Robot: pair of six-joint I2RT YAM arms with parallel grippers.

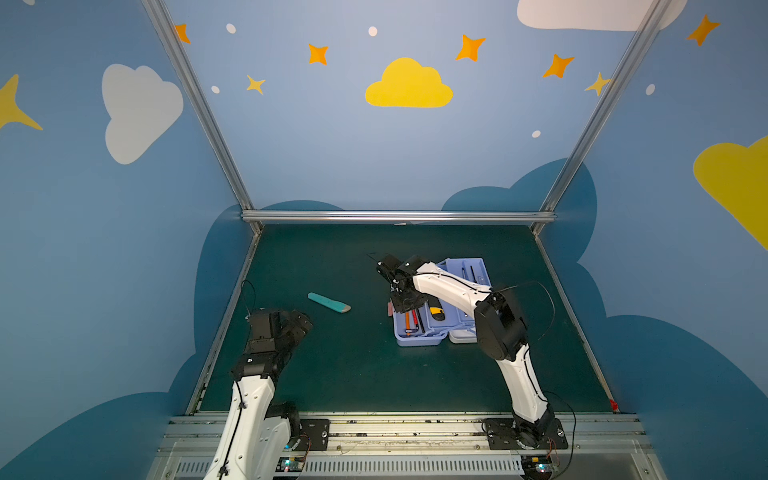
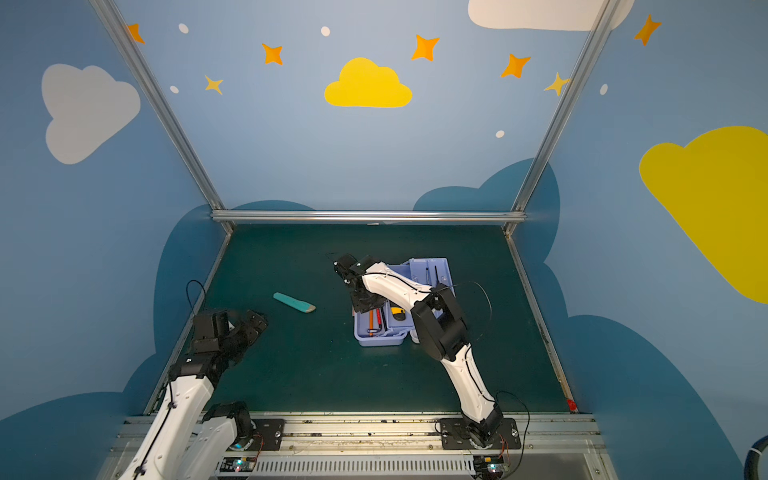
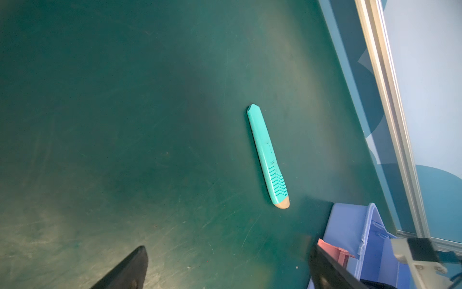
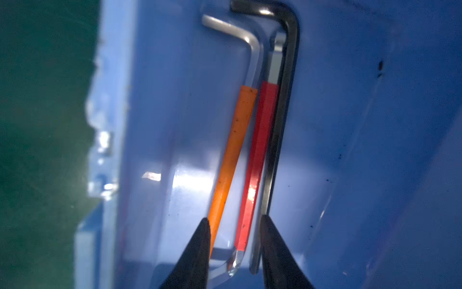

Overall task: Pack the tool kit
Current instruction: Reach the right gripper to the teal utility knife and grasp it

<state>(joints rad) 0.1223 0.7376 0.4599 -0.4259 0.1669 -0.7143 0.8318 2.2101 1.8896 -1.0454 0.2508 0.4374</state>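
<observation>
Teal knife (image 3: 268, 157) lies alone on the green mat (image 3: 100, 100), ahead of our left pincer (image 3: 228, 250), whose jaws gape wide with free room all round. We find our right pincer (image 4: 235, 219) parted inside the lavender tool kit (image 1: 419, 342), its tips straddling the orange wrench (image 4: 232, 155) and red wrench (image 4: 257, 160) near the compartment's end.

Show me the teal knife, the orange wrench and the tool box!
teal knife (image 3: 266, 155): left wrist view, middle of its body.
orange wrench (image 4: 234, 150): right wrist view, middle of its orange sleeve.
tool box (image 1: 417, 341): in a top view, its near front wall.
</observation>
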